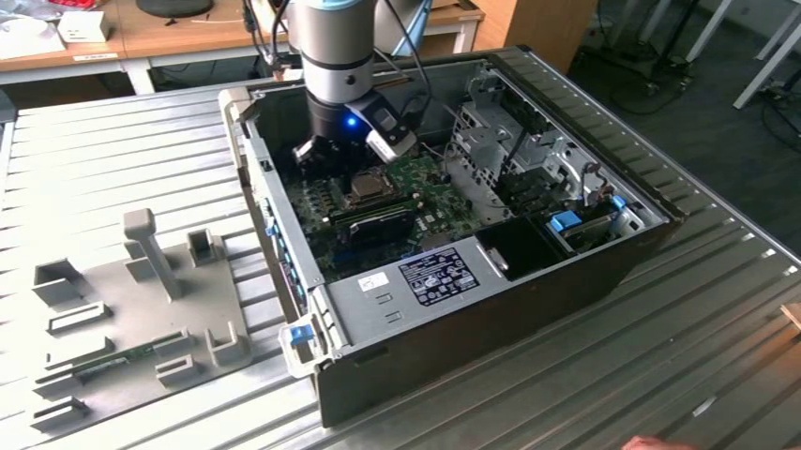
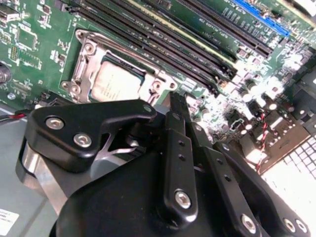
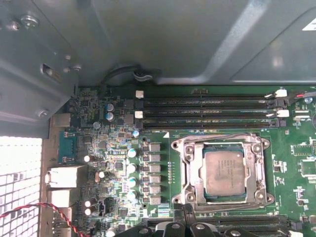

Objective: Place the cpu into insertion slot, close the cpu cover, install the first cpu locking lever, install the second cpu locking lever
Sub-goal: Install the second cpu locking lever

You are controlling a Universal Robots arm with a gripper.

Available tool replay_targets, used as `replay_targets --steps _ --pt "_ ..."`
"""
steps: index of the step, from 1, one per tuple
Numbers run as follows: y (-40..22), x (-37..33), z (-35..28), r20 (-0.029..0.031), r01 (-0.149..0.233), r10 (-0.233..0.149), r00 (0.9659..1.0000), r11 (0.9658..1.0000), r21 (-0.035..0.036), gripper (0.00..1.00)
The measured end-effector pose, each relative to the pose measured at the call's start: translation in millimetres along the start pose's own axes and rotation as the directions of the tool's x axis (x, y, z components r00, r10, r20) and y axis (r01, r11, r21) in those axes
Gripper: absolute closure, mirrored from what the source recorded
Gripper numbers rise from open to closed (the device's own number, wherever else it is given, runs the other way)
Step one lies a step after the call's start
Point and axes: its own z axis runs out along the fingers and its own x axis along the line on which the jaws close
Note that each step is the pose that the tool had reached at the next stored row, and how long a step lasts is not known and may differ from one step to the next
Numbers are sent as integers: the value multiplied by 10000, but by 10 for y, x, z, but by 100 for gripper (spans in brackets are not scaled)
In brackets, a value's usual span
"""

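The cpu (image 3: 223,171) lies flat in the insertion slot (image 3: 180,174) on the green board; it also shows in the second wrist view (image 2: 116,81) and the exterior view (image 1: 367,187). The silvery cpu cover (image 3: 190,146) lies down around the chip's edges, and its cut-out middle leaves the grey top bare. My gripper (image 3: 183,213) hovers just beside one edge of the socket, close above the board, fingers pressed together with nothing between them. In the second wrist view its black fingers (image 2: 177,113) stand right next to the socket's corner. From outside, the gripper (image 1: 336,167) hangs inside the open computer case.
Long black memory slots (image 3: 207,109) run along both sides of the socket. The case's metal walls (image 1: 257,187) and drive cages (image 1: 501,141) close in around the board. A red and black wire (image 3: 49,210) lies near the rear grille. A grey fixture plate (image 1: 138,319) sits on the table at the exterior view's left.
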Motion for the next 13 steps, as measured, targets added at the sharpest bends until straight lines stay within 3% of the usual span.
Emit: replay_targets --steps 13 --pt "1 -26 2 0 0 0 10000 10000 0 90"
